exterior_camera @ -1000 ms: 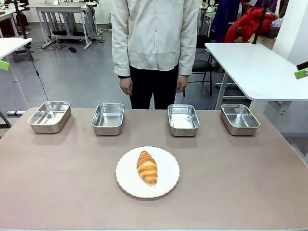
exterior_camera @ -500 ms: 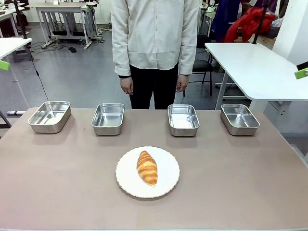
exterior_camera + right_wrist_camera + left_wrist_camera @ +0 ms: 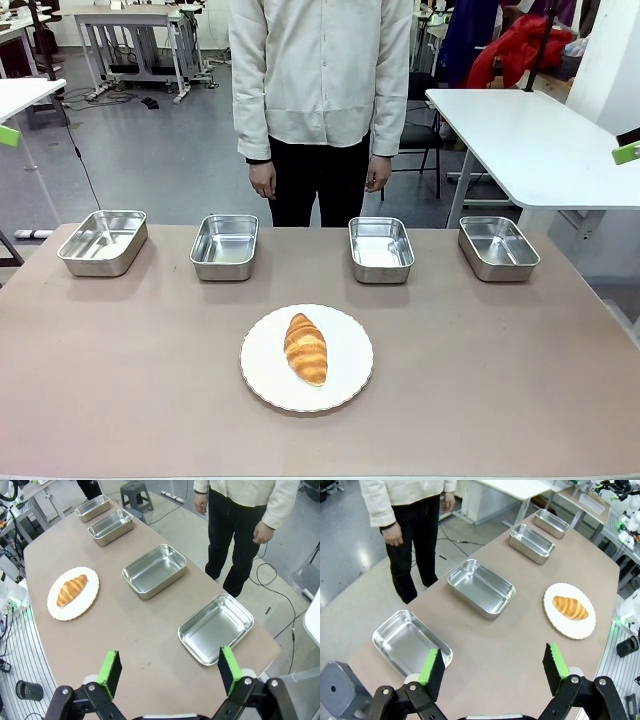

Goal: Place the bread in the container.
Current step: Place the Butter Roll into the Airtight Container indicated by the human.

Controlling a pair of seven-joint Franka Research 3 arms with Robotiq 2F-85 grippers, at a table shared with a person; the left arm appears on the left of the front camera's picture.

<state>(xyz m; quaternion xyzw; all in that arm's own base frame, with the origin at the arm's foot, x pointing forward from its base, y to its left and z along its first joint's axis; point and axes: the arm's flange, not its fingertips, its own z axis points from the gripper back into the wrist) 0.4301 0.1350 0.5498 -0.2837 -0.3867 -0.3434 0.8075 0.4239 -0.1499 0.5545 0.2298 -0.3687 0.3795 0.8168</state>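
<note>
The croissant (image 3: 306,348) lies on a white plate (image 3: 345,385) in the middle of the table (image 3: 120,400). The table top is bare to the left, to the right and on the near side of the plate. A bare strip separates the plate from four steel pans in the far row: leftmost pan (image 3: 103,241), second pan (image 3: 224,245), third pan (image 3: 381,248), rightmost pan (image 3: 498,247). All are open on top and stand apart, with the widest gap between second pan and third pan. The person (image 3: 322,90) stands behind this gap, beyond the table edge, with hands hanging at the sides.
</note>
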